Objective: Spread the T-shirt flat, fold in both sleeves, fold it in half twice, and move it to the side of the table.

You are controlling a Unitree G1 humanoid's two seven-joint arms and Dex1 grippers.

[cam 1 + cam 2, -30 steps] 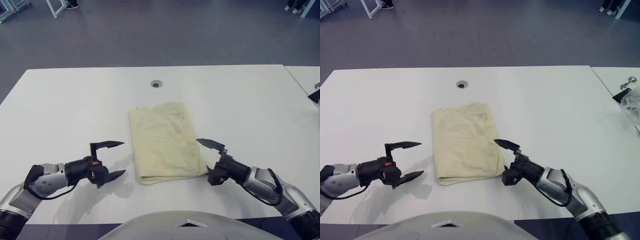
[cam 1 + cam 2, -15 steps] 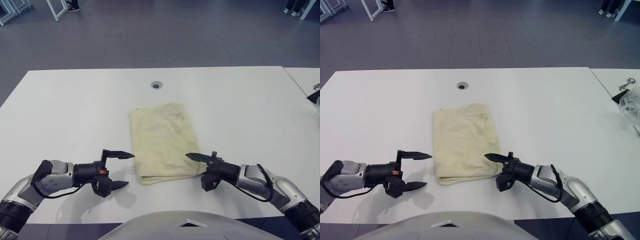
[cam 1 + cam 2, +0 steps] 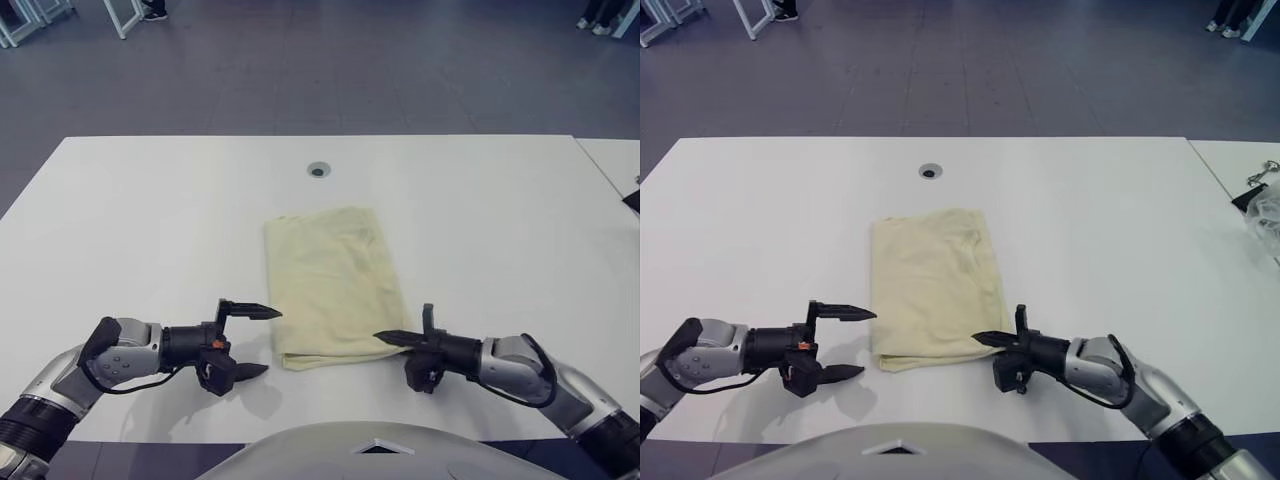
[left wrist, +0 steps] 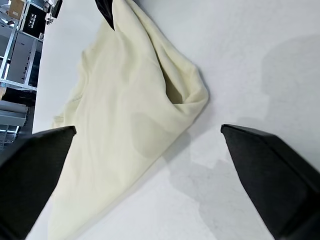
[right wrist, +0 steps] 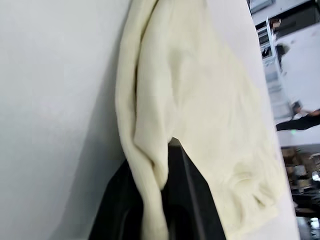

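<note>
The folded pale-yellow cloth T-shirt [image 3: 330, 285] lies at the middle of the white rectangular table [image 3: 150, 220]. The black left gripper [image 3: 272, 341] hangs wide open and empty just beside its near-left corner. The black right gripper [image 3: 385, 339] touches the near-right corner (open or clamped, I cannot tell).

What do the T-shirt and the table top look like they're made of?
T-shirt: soft knit cloth, probably cotton, pale yellow and matte; it wrinkles and its folded edges bulge roundly.
Table: hard, smooth white top, possibly laminate, with a slight sheen; shadows lie evenly on it.
</note>
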